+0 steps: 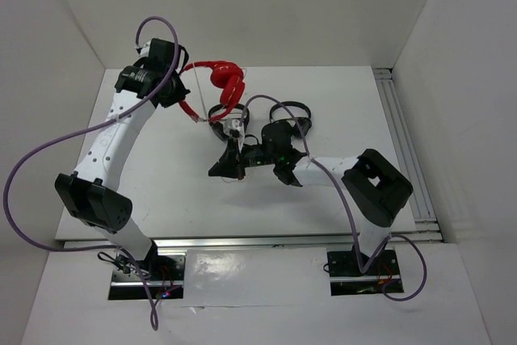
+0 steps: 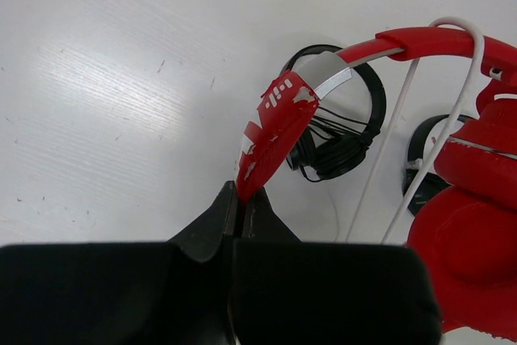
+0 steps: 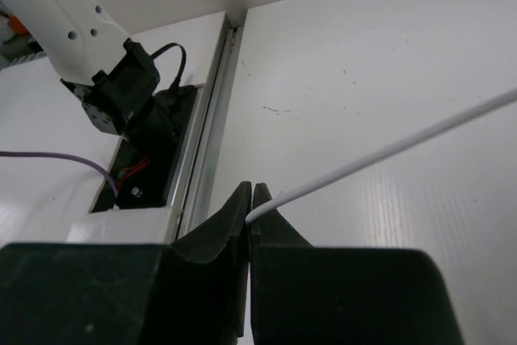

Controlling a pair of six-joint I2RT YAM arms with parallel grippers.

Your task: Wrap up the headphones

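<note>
**Both grippers clamped on the red headphones**

The left gripper [image 2: 240, 199] had its fingers pressed together on the lower tip of the headband [image 2: 279, 115], with no gap showing on either side of the red strip. From that pinch the silver-edged headband rose and arched over to the right. There an earcup [image 2: 468, 256] hung large, close to the wrist camera. The headphones [image 1: 224, 82] were thus held up over the far part of the table [image 1: 186, 199], left of centre, just right of the left wrist in the top view. Whether the lower earcup touched the surface could not be told.

The right gripper [image 3: 250, 199] was closed as well, nipping the thin white cable [image 3: 380, 159] right at its fingertips. From the tips the cable ran out straight, up and to the right, and left the frame. In the left wrist view two runs of it dropped from the top of the headband, past the earcup.

Two black headphones [image 2: 339, 139] lay flat on the table under the red headband, side by side. In the top view they sat mid-table, just beyond the right wrist, which hung over the centre. Past the right fingers a metal rail [image 3: 212, 111] ran along the table's near edge. Beside it were an arm's base [image 3: 121, 98] and a purple lead [image 3: 56, 157].
</note>
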